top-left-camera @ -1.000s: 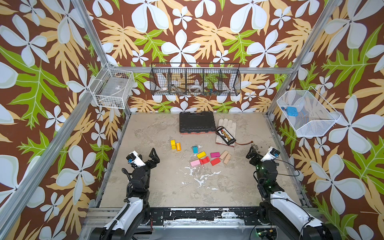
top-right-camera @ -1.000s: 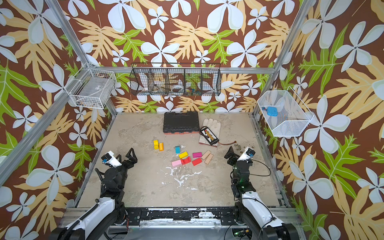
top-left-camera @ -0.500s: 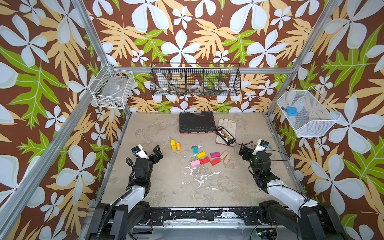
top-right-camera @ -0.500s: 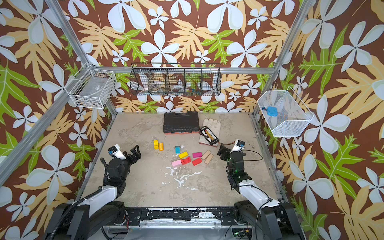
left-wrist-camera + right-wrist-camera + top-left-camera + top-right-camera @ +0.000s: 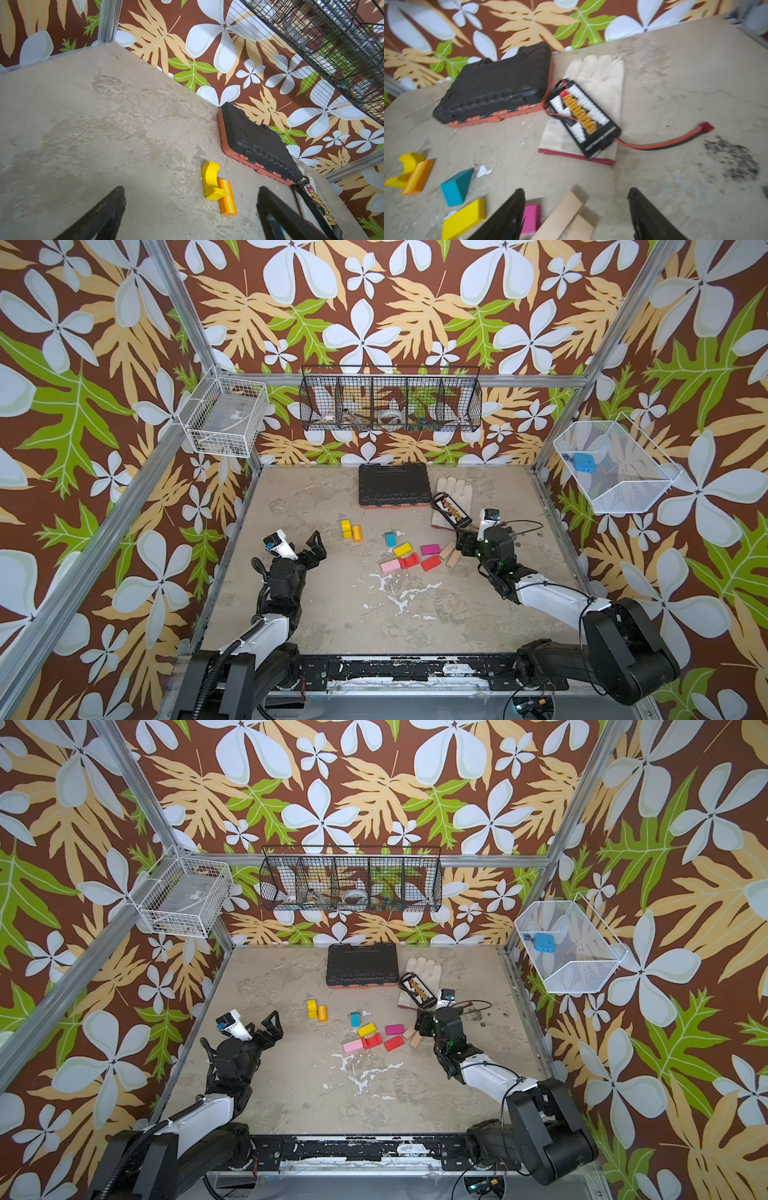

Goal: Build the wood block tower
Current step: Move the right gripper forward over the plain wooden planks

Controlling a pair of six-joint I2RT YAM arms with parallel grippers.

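Our right arm reaches low, right end effector [image 5: 460,546] wide above the tan planks [image 5: 450,554]; left end effector [image 5: 313,545] (wide, empty) hovers raised.

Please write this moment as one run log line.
phase: pre-grasp | left gripper: open, empty, apart from blocks | right gripper: open, over tan planks | build: not started, blocks loose on table

Mottled table [image 5: 316,614], scattered blocks [image 5: 430,563], case [image 5: 394,484], glove [image 5: 456,488]
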